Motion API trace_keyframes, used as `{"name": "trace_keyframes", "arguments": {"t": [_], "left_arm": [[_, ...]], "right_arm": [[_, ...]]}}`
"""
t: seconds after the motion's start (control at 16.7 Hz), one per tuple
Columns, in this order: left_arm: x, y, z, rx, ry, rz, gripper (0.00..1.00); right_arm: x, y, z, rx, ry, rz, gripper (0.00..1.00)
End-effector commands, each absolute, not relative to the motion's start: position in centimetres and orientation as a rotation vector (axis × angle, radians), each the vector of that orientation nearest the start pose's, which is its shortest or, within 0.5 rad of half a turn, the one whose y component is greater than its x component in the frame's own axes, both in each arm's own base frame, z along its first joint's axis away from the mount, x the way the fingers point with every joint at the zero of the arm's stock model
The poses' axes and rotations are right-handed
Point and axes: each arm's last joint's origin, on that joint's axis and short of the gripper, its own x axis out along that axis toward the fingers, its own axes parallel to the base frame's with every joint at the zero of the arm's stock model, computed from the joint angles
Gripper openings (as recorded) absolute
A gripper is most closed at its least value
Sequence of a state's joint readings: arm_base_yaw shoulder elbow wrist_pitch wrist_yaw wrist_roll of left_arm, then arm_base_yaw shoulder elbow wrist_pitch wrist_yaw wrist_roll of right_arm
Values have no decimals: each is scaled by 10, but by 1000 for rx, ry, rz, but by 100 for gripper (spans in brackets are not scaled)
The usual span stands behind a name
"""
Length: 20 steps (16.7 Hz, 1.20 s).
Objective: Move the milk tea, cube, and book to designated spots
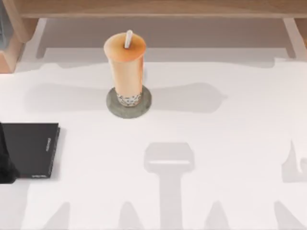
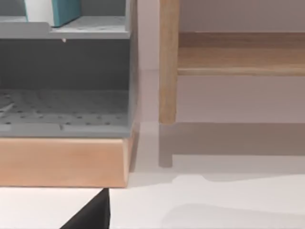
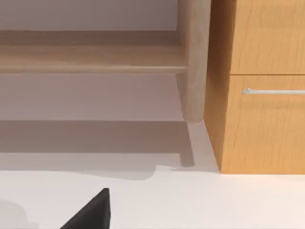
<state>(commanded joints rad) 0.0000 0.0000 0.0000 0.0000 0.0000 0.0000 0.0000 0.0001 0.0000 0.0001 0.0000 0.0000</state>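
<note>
At the left edge of the white table (image 1: 216,143) in the top view lies the flat black slab (image 1: 29,149), white lettering along its right side, with a dark shape overlapping its lower-left corner that cannot be identified. To its right, well apart and toward the far side, the milk tea (image 1: 125,67) stands upright on the round grey disc (image 1: 144,106), straw pointing up, pearls at the base. The tabletop around it is bare.

Left wrist view: a grey perforated organiser (image 2: 66,109) on a wooden base (image 2: 62,162), with a light-blue book (image 2: 64,10) standing on its upper shelf; beside it a wooden leg (image 2: 167,62).

Right wrist view: a wooden leg (image 3: 194,62) just beside a drawer cabinet (image 3: 262,86) with a metal handle (image 3: 274,90).

A black wedge occupies the lower edge of each wrist view; the state of each gripper cannot be told.
</note>
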Motion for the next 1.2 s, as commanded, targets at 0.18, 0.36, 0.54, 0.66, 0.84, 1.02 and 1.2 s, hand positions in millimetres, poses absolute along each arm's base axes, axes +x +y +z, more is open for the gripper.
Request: {"name": "trace_keyframes", "arguments": {"t": [0.18,0.36,0.54,0.66,0.84,1.02,1.2], "left_arm": [[106,-1,160,0,0,0,100],[106,0,179,0,-28,-1,100],[113,3,220,2,-74,-4,100],[126,7,253,5,-92,-7,100],[170,19,296,3,-77,-12,100],[237,42,314,-11,-18,-14,100],[310,74,304,-32,42,-16,100]], "right_arm": [[106,-1,160,0,0,0,100],[106,-1,160,0,0,0,100],[106,-1,160,0,0,0,100],[106,-1,160,0,0,0,100],[106,-1,160,0,0,0,100],[106,-1,160,0,0,0,100],[106,-1,160,0,0,0,100]]}}
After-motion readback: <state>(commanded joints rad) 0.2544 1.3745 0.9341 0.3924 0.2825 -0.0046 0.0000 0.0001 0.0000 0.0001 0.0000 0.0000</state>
